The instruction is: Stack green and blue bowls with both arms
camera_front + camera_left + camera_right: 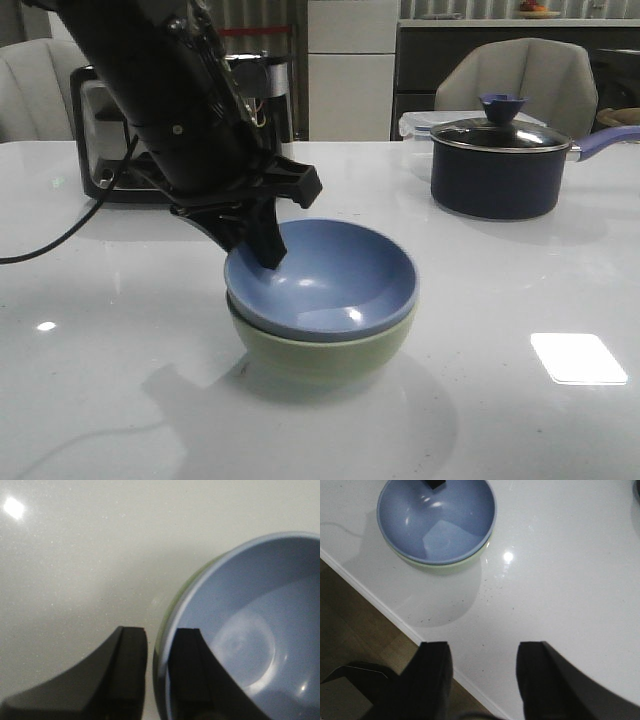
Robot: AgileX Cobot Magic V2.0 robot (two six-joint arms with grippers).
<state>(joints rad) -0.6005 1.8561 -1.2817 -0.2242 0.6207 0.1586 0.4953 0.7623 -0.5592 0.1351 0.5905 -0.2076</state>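
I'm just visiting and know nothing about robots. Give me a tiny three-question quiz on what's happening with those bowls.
1. True or false: the blue bowl sits inside the green bowl.
2. Where are the left gripper fingers? A) straddling the blue bowl's rim B) on the saucepan C) flat on the table
3. Fill in: the right gripper is open and holds ____.

Key: 1 true; 2 A; 3 nothing
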